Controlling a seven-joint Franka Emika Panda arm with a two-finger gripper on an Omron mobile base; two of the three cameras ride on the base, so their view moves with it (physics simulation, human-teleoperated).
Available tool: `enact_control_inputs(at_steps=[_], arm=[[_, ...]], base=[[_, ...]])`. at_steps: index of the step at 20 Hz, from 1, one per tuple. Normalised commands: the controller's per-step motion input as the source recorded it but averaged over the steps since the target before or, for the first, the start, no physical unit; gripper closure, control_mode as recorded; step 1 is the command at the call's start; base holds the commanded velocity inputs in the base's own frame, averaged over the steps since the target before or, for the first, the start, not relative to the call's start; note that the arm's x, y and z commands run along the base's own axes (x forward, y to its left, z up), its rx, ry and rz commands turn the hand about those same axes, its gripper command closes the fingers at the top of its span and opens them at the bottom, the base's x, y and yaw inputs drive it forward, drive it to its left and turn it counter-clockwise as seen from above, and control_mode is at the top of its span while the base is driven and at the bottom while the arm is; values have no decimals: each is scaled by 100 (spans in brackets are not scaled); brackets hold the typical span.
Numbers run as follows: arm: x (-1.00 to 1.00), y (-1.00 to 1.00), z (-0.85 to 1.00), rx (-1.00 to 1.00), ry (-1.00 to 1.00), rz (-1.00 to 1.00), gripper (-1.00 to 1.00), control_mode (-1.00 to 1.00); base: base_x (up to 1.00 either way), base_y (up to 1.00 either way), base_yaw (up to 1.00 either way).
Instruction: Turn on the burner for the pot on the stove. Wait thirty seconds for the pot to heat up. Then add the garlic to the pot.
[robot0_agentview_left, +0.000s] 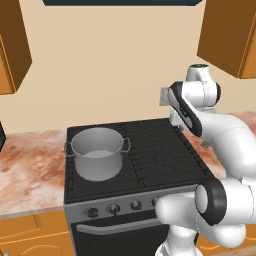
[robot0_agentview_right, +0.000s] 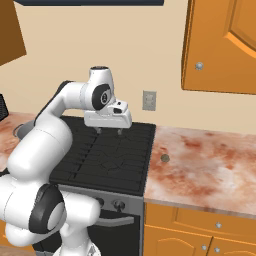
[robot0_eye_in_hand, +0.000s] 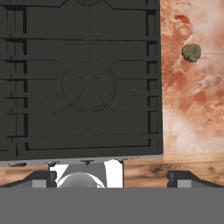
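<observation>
Simulated kitchen with a reddish marble counter (robot0_agentview_right: 210, 160) flanking the stove (robot0_agentview_left: 135, 150): the pot (robot0_agentview_left: 97, 152) sits on the left front burner, and the garlic (robot0_agentview_right: 165, 158) lies on the counter just right of the cooktop. The gripper (robot0_agentview_right: 109, 130) hovers over the right-hand grates, fingers wide apart and empty. The small round bulb may roll from a slightly off-centre pinch, and the knobs sit close enough to pick the wrong one; no legible writing.

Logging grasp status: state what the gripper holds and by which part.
Nothing is held. The gripper hangs open above the stove; the garlic lies on the counter beside it.
</observation>
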Motion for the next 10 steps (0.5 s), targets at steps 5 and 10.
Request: enact_control_inputs(at_steps=[5,10], arm=[[0,0,0,0,0,0,-100,-100],[0,0,0,0,0,0,-100,-100]], base=[[0,0,0],[0,0,0]])
